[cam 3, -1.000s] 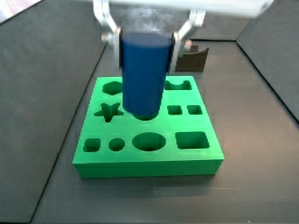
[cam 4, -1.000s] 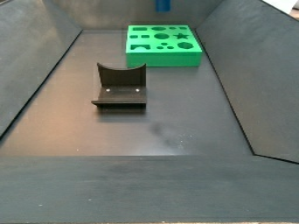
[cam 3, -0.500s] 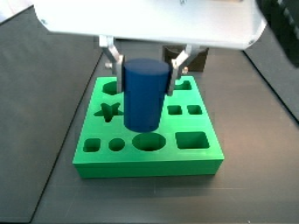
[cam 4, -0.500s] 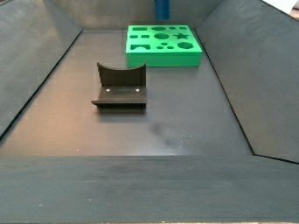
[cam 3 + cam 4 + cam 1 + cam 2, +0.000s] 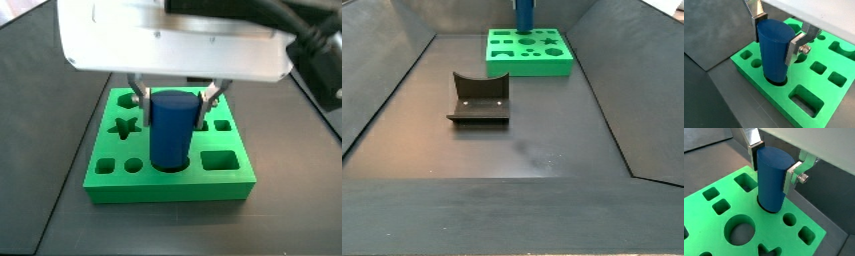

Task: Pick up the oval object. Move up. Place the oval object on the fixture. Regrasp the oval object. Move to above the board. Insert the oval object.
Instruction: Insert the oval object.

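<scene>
Jaws of the gripper [image 5: 776,35] are clamped on the upright oval object [image 5: 773,50], its lower end just above a hole of the board [image 5: 767,85]; the fixture [image 5: 478,100] stands mid-bench.

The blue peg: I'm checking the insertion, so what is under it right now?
The gripper holds the blue peg upright, its lower end just above a hole in the green board. The peg covers the hole's bottom.

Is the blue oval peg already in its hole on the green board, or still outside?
Still outside: the oval object is held upright, its lower end just above a hole of the board, gripper shut on it.
</scene>
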{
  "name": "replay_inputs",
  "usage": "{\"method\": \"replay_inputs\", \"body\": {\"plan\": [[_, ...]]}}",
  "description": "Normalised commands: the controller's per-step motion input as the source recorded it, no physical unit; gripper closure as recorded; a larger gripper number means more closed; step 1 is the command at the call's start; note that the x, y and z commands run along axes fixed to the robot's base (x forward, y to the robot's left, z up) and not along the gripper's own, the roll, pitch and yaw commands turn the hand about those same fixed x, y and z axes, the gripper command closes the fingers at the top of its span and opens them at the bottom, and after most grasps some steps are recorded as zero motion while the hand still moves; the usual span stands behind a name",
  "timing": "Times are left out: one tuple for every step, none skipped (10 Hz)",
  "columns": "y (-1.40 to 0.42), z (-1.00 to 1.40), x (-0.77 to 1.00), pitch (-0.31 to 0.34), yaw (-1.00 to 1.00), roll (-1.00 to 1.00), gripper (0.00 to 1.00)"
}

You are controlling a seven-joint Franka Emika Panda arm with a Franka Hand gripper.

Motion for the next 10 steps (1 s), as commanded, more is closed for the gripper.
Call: {"method": "replay_inputs", "body": {"plan": [[0.0,-0.34,0.15,-0.033,0.09,0.02,1.0],[0.0,-0.34,0.15,-0.04,0.09,0.02,1.0],[-0.02,-0.32,0.15,-0.04,0.07,0.02,1.0],[-0.02,-0.37,0.13,-0.063,0.04,0.01,1.0],[-0.02,-0.41,0.04,-0.099,0.02,0.01,1.0],[-0.02,-0.49,0.02,-0.1,0.03,0.02,1.0],[-0.01,-0.53,0.0,-0.12,0.03,0.03,1.0],[0.0,-0.57,0.0,-0.119,0.03,0.03,1.0],[0.0,-0.29,0.0,-0.124,0.05,0.05,1.0],[-0.04,0.0,0.03,0.049,0.0,0.03,1.0]]}}
